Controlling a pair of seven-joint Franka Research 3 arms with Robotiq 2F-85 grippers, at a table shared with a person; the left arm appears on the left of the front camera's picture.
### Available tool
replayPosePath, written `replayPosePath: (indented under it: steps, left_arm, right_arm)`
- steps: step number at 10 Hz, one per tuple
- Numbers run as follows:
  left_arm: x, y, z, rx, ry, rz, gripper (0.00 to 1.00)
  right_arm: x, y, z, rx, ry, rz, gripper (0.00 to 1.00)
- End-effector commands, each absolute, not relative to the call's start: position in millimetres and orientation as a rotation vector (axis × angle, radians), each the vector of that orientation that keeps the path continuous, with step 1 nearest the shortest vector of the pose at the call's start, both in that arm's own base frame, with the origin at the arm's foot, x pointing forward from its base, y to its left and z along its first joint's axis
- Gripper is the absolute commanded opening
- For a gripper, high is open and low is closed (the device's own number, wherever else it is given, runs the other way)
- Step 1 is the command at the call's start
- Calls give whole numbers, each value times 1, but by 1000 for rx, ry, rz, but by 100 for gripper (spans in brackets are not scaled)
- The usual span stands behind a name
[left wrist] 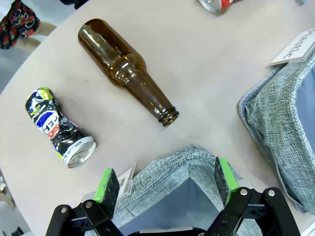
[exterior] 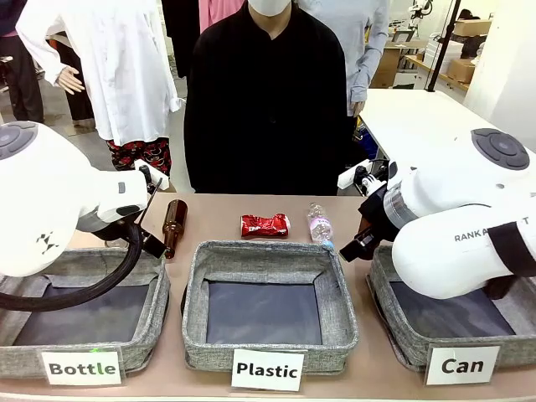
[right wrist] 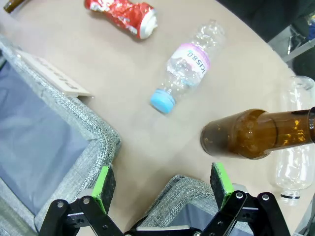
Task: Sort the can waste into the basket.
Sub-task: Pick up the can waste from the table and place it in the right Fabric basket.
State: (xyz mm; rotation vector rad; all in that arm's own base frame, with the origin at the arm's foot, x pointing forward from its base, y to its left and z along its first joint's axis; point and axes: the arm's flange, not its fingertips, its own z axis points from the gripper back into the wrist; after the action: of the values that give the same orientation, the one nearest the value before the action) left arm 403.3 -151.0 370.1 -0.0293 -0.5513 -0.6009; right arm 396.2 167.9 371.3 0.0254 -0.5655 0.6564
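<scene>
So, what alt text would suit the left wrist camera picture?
The left arm's open tool hangs above the corner of a grey fabric bin. Beyond it on the tan table lie a brown glass bottle and a crushed can with colourful print.

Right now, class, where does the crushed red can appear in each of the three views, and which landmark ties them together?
Front view: red can mid-table, just beyond the Plastic basket.
Left wrist view: red can cut by the top edge, right of centre.
Right wrist view: red can at top, left of centre.
Shared landmark: Plastic basket.
</scene>
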Motion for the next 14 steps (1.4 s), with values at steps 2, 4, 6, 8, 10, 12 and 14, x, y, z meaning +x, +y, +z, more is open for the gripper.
replayPosePath:
  steps: [2,4,6,8,10,12,14]
  left_arm:
    - [403,-151,370,-29,-551,-601,100]
    - [367,-150,419,-186,-574,-624,100]
    - [327,-144,482,-338,-477,-476,100]
    - [278,-105,519,-470,-484,-474,100]
    - [249,-34,536,-672,-479,-511,100]
    - [246,45,525,-879,-527,-365,100]
    - [264,120,502,-1079,-568,-172,100]
  right_arm:
    - [396,168,371,25,-565,656,100]
    - [379,167,424,107,-503,546,100]
    - [348,150,490,184,-455,346,100]
    - [303,114,531,334,-381,362,100]
    - [268,37,549,582,-368,407,100]
    - [251,-56,541,850,-418,275,100]
    - [238,-138,511,1064,-510,78,100]
